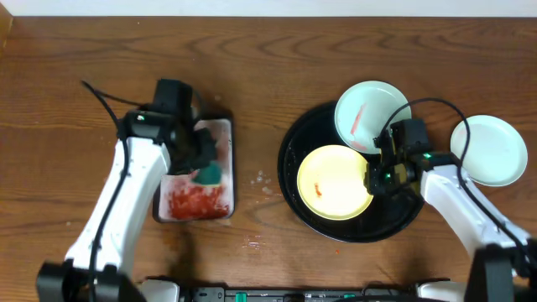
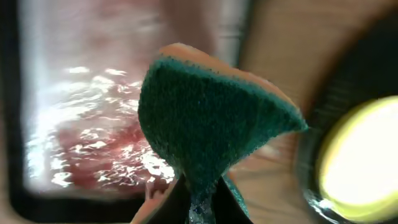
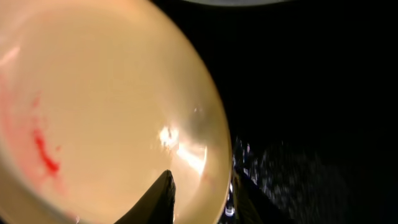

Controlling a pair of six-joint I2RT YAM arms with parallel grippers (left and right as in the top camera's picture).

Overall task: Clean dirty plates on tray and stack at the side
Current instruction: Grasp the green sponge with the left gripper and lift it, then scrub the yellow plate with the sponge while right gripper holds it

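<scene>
The pale yellow plate (image 1: 334, 182) lies in the black round tray (image 1: 289, 164) and has a red smear on its left part. My right gripper (image 1: 375, 178) is closing on its right rim; in the right wrist view the jaws (image 3: 202, 186) have one finger over the yellow plate (image 3: 93, 106) and one outside its rim. A blue-white plate (image 1: 369, 116) with a red smear rests on the tray's far edge. A second blue-white plate (image 1: 489, 149) lies on the wooden table, right of the tray. My left gripper (image 1: 204, 168) (image 2: 202, 202) is shut on the green sponge (image 2: 211, 118).
The sponge (image 1: 208, 174) hangs over a rectangular black-rimmed tray (image 1: 226, 134) that holds red liquid (image 2: 81, 143). Small wet spots lie on the wood between the two trays. The round tray's wet black floor (image 3: 311, 93) fills the right side of the right wrist view.
</scene>
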